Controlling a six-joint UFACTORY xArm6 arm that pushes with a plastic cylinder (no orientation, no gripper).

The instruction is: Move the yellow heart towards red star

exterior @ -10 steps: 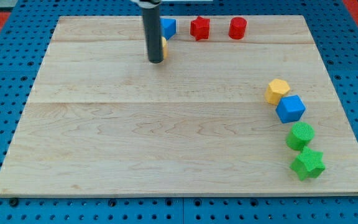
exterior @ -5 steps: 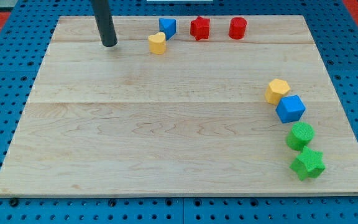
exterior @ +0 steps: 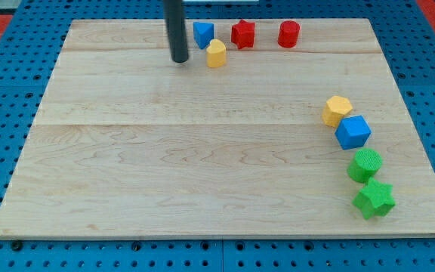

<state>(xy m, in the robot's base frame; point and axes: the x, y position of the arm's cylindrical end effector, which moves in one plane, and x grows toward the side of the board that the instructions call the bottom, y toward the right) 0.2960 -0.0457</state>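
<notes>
The yellow heart (exterior: 216, 54) lies near the view's top, just below and left of the red star (exterior: 242, 33), with a small gap between them. A blue block (exterior: 203, 34) sits just above and left of the heart. My tip (exterior: 179, 59) rests on the board left of the yellow heart, a short gap away, not touching it. The dark rod rises from the tip out of the view's top.
A red cylinder (exterior: 288, 34) stands right of the red star. At the view's right sit a yellow hexagon (exterior: 337, 110), a blue cube (exterior: 353, 131), a green cylinder (exterior: 365, 164) and a green star (exterior: 374, 199). The wooden board (exterior: 202, 174) lies on a blue pegboard.
The rod swung left, then came back right to just left of the heart. The yellow heart has slid right, closer to the red star.
</notes>
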